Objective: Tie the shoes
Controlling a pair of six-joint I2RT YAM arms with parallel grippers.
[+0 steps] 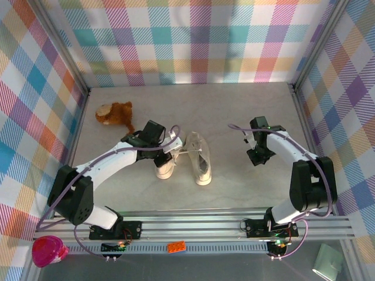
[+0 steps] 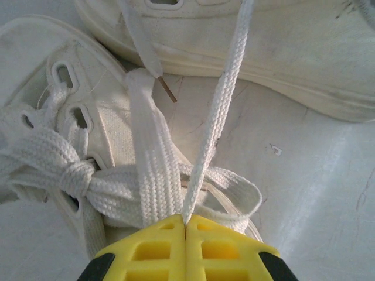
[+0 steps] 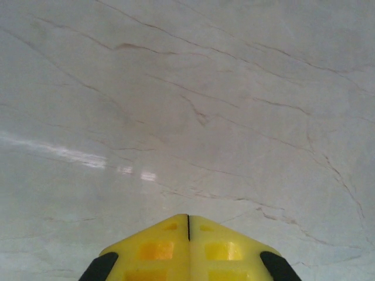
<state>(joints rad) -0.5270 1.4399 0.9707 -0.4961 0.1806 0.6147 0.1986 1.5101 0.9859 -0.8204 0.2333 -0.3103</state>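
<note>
Cream canvas and flat white lacing are seen at close range as a single strand of lace [image 2: 218,111] is held pinched between the clenched yellow fingertips of the left tool [image 2: 186,227] and drawn taut, up and away over the second sneaker [image 2: 275,47]. Which of the pair the strand is threaded through cannot be told. On the near sneaker [image 2: 64,111] a knot [image 2: 76,172] is already cinched beside the eyelets, with slack loops lying loose across its upper. The work is therefore judged to be at the tightening or bow-forming stage, with neither shoe shown finished.

The right tool [image 3: 188,221] is clenched on nothing, hung over bare marbled counter [image 3: 193,105], well apart from the shoes. The next move is judged to call for tension on the gripped strand while the idle tool is brought across and opened to take a loop or a free end. A slackened pull could let the knot loosen.

The sneakers [image 1: 200,161] are placed side by side near the middle of the counter, nearer the left arm, with a brown plush toy [image 1: 115,113] set well behind them. Off-white uppers, oval eyelets, pale soles and wide woven laces are shown. One lace end is capped by a thin aglet [image 2: 167,93], and faint grey scuffs are visible on the far shoe.
</note>
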